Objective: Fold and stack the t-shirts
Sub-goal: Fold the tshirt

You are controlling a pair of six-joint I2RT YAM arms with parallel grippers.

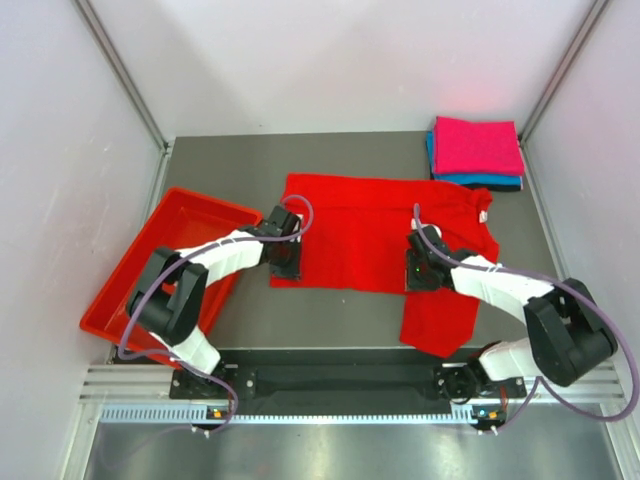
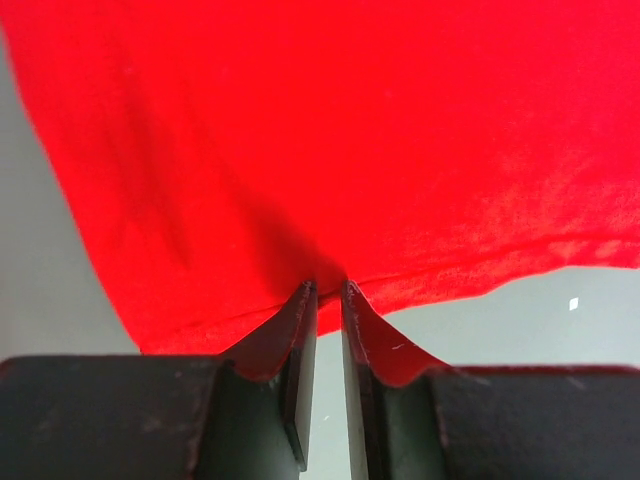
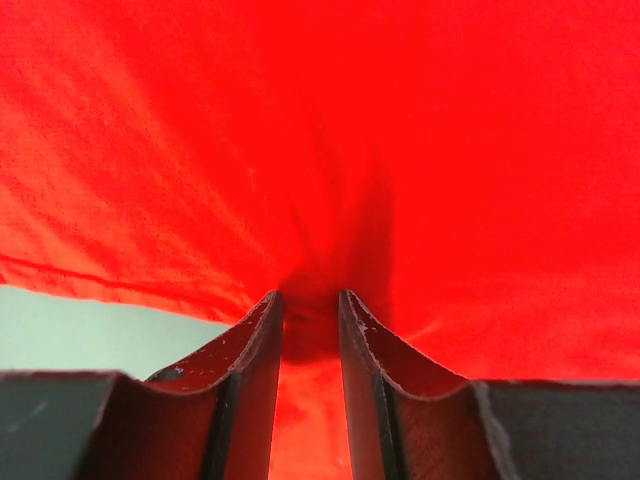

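The bright red t-shirt (image 1: 365, 230) lies spread across the middle of the table, with one part (image 1: 440, 320) reaching toward the near edge. My left gripper (image 1: 285, 262) is at its near-left corner. In the left wrist view its jaws (image 2: 328, 287) stand narrow, pinching the hem of the red cloth (image 2: 350, 130), which puckers at the tips. My right gripper (image 1: 420, 270) is on the near edge further right. Its jaws (image 3: 310, 297) are part open around a bunched fold of the red cloth (image 3: 350, 120). A folded stack sits at the back right: magenta-pink t-shirt (image 1: 477, 145) on top, then teal-blue (image 1: 470, 180), with black (image 1: 505, 187) at the bottom.
A rigid red plastic tray (image 1: 140, 280) lies tilted at the left edge of the table, beside my left arm. White walls close in the table on the left, the right and the back.
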